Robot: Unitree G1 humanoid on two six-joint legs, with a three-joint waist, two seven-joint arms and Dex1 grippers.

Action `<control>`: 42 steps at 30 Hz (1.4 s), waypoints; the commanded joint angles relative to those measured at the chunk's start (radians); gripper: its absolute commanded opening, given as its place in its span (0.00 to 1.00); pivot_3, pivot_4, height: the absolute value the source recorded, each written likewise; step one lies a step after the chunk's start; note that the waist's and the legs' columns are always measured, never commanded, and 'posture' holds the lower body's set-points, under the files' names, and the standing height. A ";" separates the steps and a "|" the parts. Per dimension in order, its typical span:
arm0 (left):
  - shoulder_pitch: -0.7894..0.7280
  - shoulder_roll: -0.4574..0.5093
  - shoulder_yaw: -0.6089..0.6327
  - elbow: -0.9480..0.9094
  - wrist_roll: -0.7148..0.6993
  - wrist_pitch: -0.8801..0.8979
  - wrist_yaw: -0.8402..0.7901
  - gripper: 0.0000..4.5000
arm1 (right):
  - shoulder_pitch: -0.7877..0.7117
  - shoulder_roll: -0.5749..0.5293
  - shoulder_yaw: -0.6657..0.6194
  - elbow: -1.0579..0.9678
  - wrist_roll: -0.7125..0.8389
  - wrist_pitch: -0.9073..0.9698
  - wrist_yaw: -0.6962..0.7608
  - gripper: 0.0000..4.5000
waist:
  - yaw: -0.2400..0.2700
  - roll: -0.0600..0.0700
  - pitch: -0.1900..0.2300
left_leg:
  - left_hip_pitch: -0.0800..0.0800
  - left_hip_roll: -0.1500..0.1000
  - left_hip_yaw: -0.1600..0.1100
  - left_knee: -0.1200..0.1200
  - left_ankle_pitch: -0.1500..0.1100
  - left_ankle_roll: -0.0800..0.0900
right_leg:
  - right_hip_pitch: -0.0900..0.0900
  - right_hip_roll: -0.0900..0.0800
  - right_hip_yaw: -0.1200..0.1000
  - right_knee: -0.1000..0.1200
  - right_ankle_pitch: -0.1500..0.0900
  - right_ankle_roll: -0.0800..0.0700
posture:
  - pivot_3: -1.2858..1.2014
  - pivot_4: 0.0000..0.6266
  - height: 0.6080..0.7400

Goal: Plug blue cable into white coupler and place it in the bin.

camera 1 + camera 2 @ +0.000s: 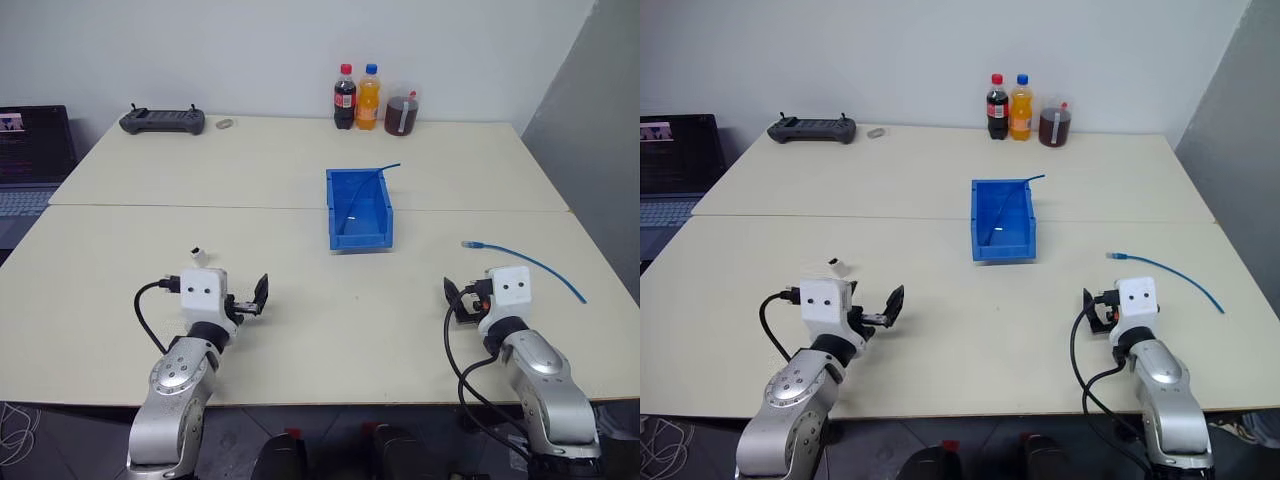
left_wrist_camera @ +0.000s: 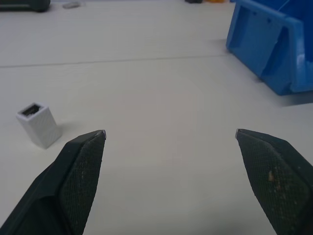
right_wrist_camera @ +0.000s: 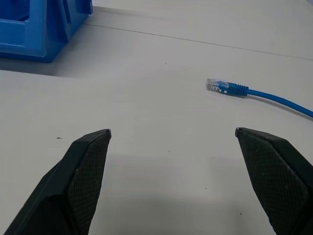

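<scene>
A laptop [image 1: 30, 160] sits at the far left edge, off the bench [image 1: 300, 320]. A dark controller [image 1: 162, 121] lies on the bench's far left corner, with a small grey object [image 1: 226, 124] just beside it.

The coupler [image 1: 199, 256] stands on the near left part of the bench, just ahead of the left gripper [image 2: 168, 139] and a little to its left, apart from it. In the left wrist view the coupler [image 2: 38, 124] is upright with its dark socket facing up. The left fingers [image 2: 80, 166] are spread wide and hold nothing.

The bin [image 1: 359, 208] sits mid-bench, well apart from both arms. A second thin blue cable [image 1: 380, 172] hangs over its far rim into it. Behind it, at the far edge, stand three drink bottles [image 1: 370, 98].

The right gripper [image 3: 171, 139] hovers over the near right of the bench, its fingers [image 3: 274, 166] released, wide and empty. The cable [image 1: 525, 262] lies just ahead of it, plug end [image 3: 217, 86] toward the bin, and runs off to the right.
</scene>
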State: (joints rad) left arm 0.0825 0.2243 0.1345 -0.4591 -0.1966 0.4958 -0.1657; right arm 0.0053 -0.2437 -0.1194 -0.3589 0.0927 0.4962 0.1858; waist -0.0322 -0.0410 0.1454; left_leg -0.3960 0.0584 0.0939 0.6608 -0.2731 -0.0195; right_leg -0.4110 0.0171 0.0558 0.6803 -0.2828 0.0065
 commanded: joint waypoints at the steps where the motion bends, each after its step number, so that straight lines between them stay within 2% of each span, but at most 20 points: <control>1: 0.024 -0.010 0.002 -0.025 0.032 -0.026 0.034 1.00 | -0.007 -0.002 -0.017 -0.028 -0.003 -0.021 -0.016 0.96 | 0.001 0.000 0.000 | 0.000 0.000 0.000 0.000 0.000 0.000 | 0.000 0.000 0.000 0.000 0.000 0.000 | 0.52 0.24 1.00; 5: 0.024 -0.041 0.012 -0.021 0.014 -0.024 0.051 1.00 | -0.003 0.000 -0.011 -0.022 -0.003 -0.029 -0.020 0.96 | 0.001 0.000 0.000 | 0.000 0.000 0.000 0.000 0.000 0.000 | 0.000 0.000 0.000 0.000 0.000 0.000 | 0.52 0.24 1.00; 24: 0.065 -0.064 0.020 -0.036 0.037 -0.019 0.095 1.00 | 0.018 -0.008 -0.021 -0.007 -0.005 -0.041 -0.023 0.96 | 0.002 0.000 0.000 | 0.000 0.000 -0.002 0.000 0.000 0.000 | 0.000 0.000 -0.001 0.000 0.000 0.000 | 0.52 0.24 1.00; 30: 0.071 -0.043 0.002 -0.032 0.029 -0.030 0.045 1.00 | 0.000 -0.024 -0.072 0.013 0.004 -0.027 -0.039 0.96 | 0.001 0.000 0.000 | -0.001 0.000 -0.002 0.000 0.000 0.000 | 0.000 0.000 -0.002 0.000 0.000 0.000 | 0.52 0.24 1.00; 35: -0.065 0.095 -0.164 -0.030 -0.012 -0.048 -0.225 1.00 | -0.066 -0.182 -0.162 0.117 0.056 -0.043 0.088 0.96 | 0.006 0.001 0.001 | -0.001 -0.001 -0.004 0.002 0.000 0.000 | 0.001 -0.001 -0.004 0.000 0.000 0.000 | 0.52 0.24 1.00; 38: -0.187 0.162 -0.288 0.021 -0.005 -0.078 -0.380 1.00 | -0.159 -0.315 -0.197 0.305 0.100 -0.076 0.225 0.96 | 0.005 0.002 0.002 | -0.001 -0.004 -0.005 0.002 0.001 0.002 | 0.002 -0.001 -0.005 0.000 0.000 0.000 | 0.52 0.24 1.00; 42: -0.379 0.149 -0.395 0.169 -0.004 -0.147 -0.522 1.00 | -0.331 -0.494 -0.162 0.703 0.081 -0.201 0.428 0.96 | 0.003 0.005 0.003 | 0.000 -0.007 -0.007 0.000 0.001 0.002 | 0.004 -0.001 -0.005 -0.001 0.002 -0.004 | 0.52 0.24 1.00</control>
State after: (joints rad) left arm -0.2523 0.3831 -0.2293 -0.3208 -0.1988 0.3975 -0.6315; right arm -0.2792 -0.6961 -0.2806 0.2279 0.1778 0.3661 0.5329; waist -0.0296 -0.0360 0.1487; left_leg -0.3961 0.0475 0.0865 0.6612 -0.2718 -0.0170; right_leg -0.4071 0.0163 0.0496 0.6795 -0.2804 0.0023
